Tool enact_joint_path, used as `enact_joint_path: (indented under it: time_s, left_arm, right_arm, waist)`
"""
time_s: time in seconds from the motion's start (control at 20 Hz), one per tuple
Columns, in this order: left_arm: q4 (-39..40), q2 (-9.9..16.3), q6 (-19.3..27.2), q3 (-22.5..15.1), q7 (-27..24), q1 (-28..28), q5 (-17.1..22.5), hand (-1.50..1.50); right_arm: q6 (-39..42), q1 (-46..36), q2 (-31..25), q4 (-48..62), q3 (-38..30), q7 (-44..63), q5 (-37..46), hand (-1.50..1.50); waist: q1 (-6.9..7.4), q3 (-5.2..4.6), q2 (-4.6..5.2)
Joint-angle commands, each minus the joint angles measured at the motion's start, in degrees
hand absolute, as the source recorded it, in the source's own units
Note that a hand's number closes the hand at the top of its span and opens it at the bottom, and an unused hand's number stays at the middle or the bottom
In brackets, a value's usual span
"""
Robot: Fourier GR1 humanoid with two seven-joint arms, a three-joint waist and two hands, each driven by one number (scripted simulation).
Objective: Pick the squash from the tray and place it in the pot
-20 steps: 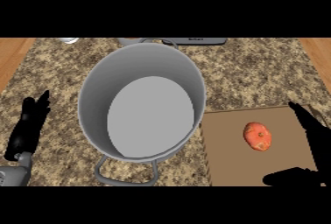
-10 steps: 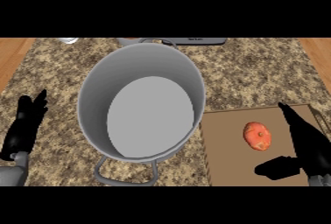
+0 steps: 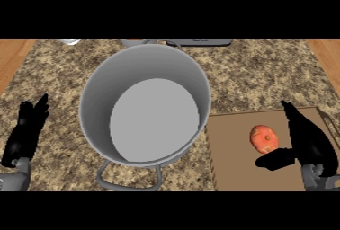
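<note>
An orange squash lies on the brown tray at the right. My right hand stands just right of the squash with straight fingers pointing away; its thumb reaches under the squash's near side. The hand is open and I cannot tell if it touches the squash. A large grey pot with nothing inside it sits in the middle, left of the tray. My left hand rests open at the left edge, fingers up.
The pot's near handle sticks out toward me. A dark flat object and a pale round thing lie at the counter's far edge. Wood shows at the far left and far right corners.
My right hand has moved left and forward across the tray, closing in beside the squash. The left hand, squash and pot have stayed put.
</note>
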Motion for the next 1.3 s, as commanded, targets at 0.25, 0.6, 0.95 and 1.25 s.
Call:
enact_joint_path:
  time_s: [0.25, 0.6, 0.95, 1.25]
  left_arm:
    - [-3.85, -1.78, -1.47, 1.16, 3.08, 0.13, -2.41, 0.0]
    - [-2.29, -4.89, -2.08, 2.72, -1.19, 3.88, -4.2, 0.0]
    - [-7.51, -4.04, -4.41, 4.78, 4.8, 1.91, -5.04, 0.0]
    - [-2.83, -6.22, -5.37, 6.11, 0.26, 1.39, -6.99, 0.0]
  right_arm:
    - [2.06, 1.1, 4.95, 8.27, -3.82, -3.43, 2.1, -1.5]
    - [4.88, -3.23, 8.39, 13.06, -7.27, -5.01, 3.9, -1.5]
    - [0.92, -4.24, 13.13, 22.82, -8.43, -11.54, 7.69, -1.5]
    - [2.94, -3.48, 14.2, 22.81, -10.19, -15.31, 8.76, 1.5]
  waist:
    - [-0.1, 0.02, -0.03]
    - [0.15, 0.01, -0.01]
    - [0.25, 0.03, -0.01]
    - [0.0, 0.01, 0.01]
